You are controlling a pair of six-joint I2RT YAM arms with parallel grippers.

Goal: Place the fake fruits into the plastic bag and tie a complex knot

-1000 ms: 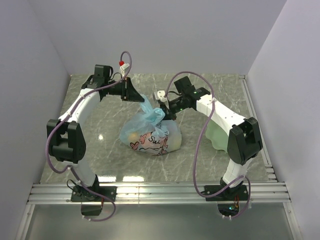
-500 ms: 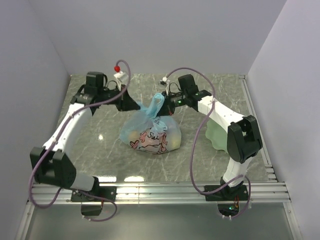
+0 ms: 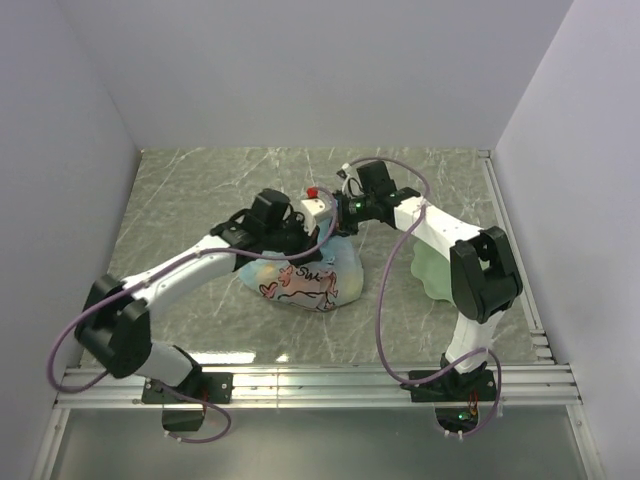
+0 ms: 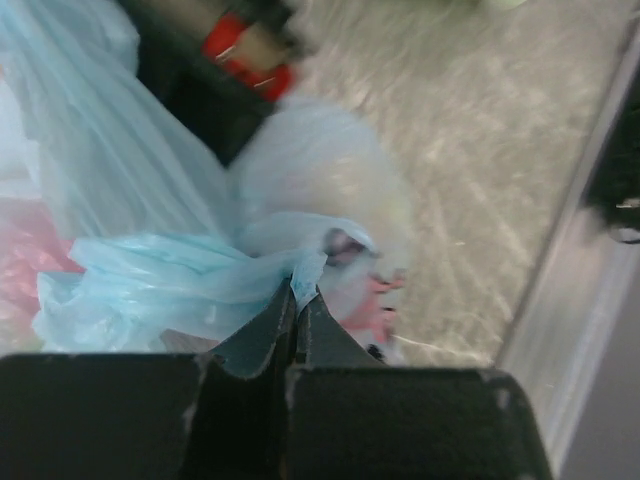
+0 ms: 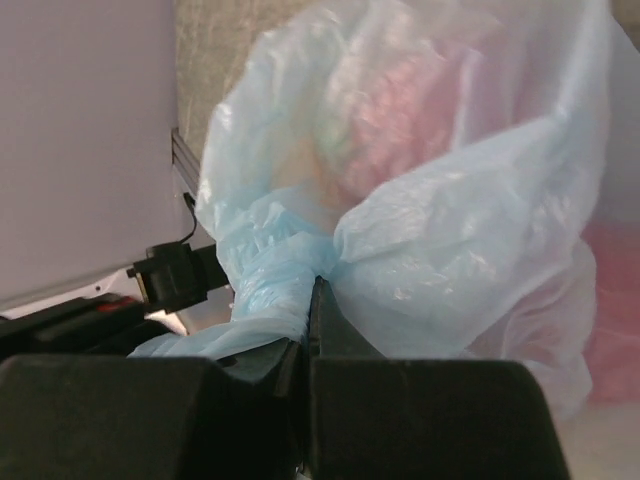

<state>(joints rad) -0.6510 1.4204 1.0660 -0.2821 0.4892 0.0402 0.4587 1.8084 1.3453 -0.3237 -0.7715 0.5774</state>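
The plastic bag (image 3: 305,285) lies mid-table, light blue with a pink cartoon print. The fake fruits (image 5: 395,115) show through its film as pink, red and orange blurs. At the bag's neck the handles are twisted into a bunched lump, the knot (image 5: 272,262). My right gripper (image 5: 311,292) is shut on the plastic right beside that lump, and from above it (image 3: 343,222) sits at the bag's far top. My left gripper (image 4: 298,290) is shut on a light-blue tail of the bag (image 4: 170,285). Its arm reaches across the bag's top from the left (image 3: 310,232).
A pale green wavy-edged plate (image 3: 435,268) lies on the marble table right of the bag, partly under my right arm. Grey walls stand on three sides. A metal rail (image 3: 320,385) runs along the near edge, and another along the right edge (image 3: 505,230).
My left gripper closed on the bag's tail. Its arm moved a short way in over the bag's top. The bag's raised handles came down, and my right gripper stayed shut.
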